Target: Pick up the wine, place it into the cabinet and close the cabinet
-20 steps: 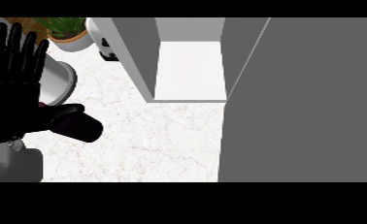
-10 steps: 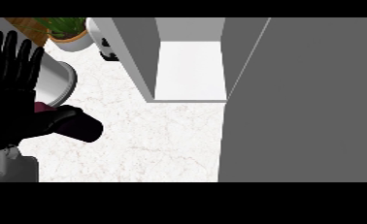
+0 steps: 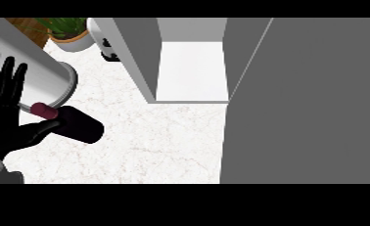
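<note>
No readable text, label, brand, number or sign shows on anything here.

The worktop [image 3: 159, 142] looks like pale marble, white with faint grey veining and a smooth, matt face. The cabinet [image 3: 192, 73] has plain, flat-painted panels, white on its floor and grey on its sides and door. The wine [image 3: 76, 122] bottle is dark and smooth, with a maroon cap. The left robot hand [image 3: 16, 122] is black and matt, beside a pale cylinder [image 3: 36, 73] with a duller grey rim
</note>
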